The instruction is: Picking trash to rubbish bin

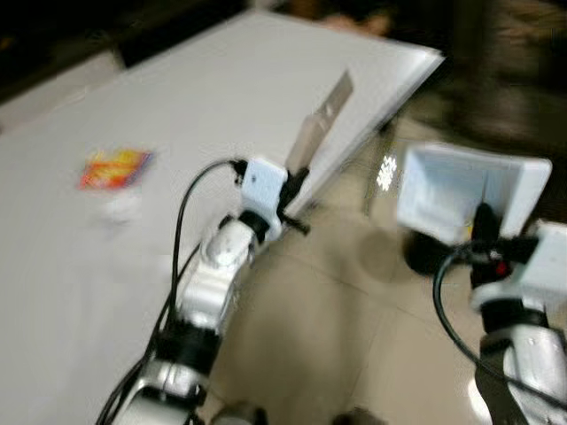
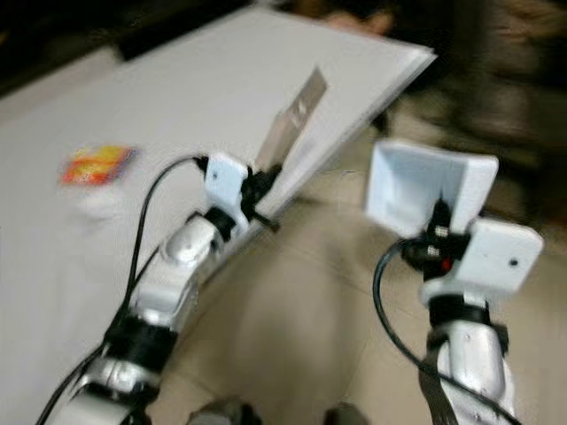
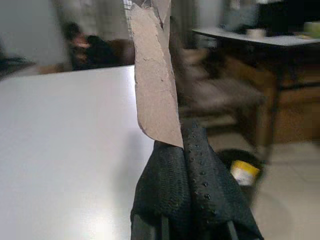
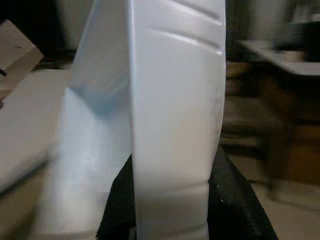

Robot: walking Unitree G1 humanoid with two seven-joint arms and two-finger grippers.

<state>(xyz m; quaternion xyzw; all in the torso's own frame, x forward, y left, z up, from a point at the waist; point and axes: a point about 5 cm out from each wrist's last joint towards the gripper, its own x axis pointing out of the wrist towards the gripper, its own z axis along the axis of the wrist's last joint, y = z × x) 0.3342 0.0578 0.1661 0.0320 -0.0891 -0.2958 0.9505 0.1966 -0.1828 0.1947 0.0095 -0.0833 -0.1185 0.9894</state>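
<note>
My left gripper (image 1: 297, 181) is shut on a torn brown cardboard strip (image 1: 321, 119), holding it upright over the right edge of the white table (image 1: 221, 80). In the left wrist view the strip (image 3: 152, 75) rises from between the black fingers (image 3: 200, 170). My right gripper (image 1: 483, 221) is shut on the rim of a white plastic tub (image 1: 461, 190), held above the floor to the right of the table. The tub (image 4: 175, 100) takes up much of the right wrist view. A dark round bin (image 1: 423, 255) stands on the floor below the tub, with something yellow inside (image 3: 245, 172).
An orange wrapper (image 1: 115, 168) and a small white scrap (image 1: 120, 208) lie on the table's left part. Beige tiled floor (image 1: 337, 336) lies between my arms. Dark furniture and a seated person (image 3: 87, 50) are beyond the table. The head views are blurred.
</note>
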